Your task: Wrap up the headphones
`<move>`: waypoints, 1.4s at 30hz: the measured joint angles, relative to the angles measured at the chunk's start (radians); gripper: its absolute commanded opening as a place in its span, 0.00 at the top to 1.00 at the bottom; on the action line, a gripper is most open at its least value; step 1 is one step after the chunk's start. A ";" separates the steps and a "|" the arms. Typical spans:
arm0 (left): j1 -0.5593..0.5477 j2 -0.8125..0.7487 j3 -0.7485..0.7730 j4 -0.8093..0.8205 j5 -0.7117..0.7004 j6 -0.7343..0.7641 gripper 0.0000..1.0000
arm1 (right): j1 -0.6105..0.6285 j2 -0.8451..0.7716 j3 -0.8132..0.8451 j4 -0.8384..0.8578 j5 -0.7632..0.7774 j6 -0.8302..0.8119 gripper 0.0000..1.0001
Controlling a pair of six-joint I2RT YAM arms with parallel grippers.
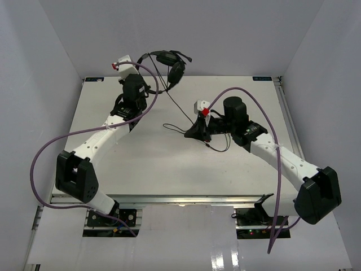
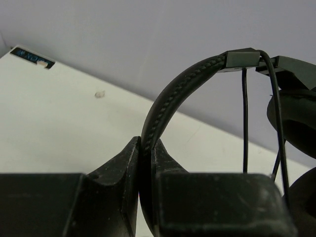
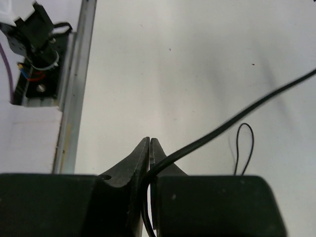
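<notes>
Black headband (image 2: 168,94) clenched by left hand (image 2: 146,143); right hand (image 3: 149,143) pinches the headphones cable (image 3: 222,129).

I see black headphones (image 1: 172,65) at twelve o'clock over the white table (image 1: 158,169). Their headband (image 2: 170,94) bears a row of stitched dots. The thin cable (image 3: 232,122) is black too. Left gripper (image 2: 147,143) and right gripper (image 3: 149,140) are black, on white arms (image 1: 96,141) with black joints. Purple robot cables (image 1: 32,169) loop at nine and three o'clock. Red tabs (image 1: 206,111) mark the wrists.

Headphones (image 1: 176,69) above the far edge of the table (image 1: 169,164), in left pincer (image 2: 146,148); cable (image 1: 179,106) nearer, rightward, in right pincer (image 3: 149,143).
</notes>
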 measured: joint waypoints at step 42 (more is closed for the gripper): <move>-0.232 -0.067 -0.468 0.174 0.067 0.857 1.00 | 0.012 0.019 0.411 -0.434 0.468 -0.401 0.88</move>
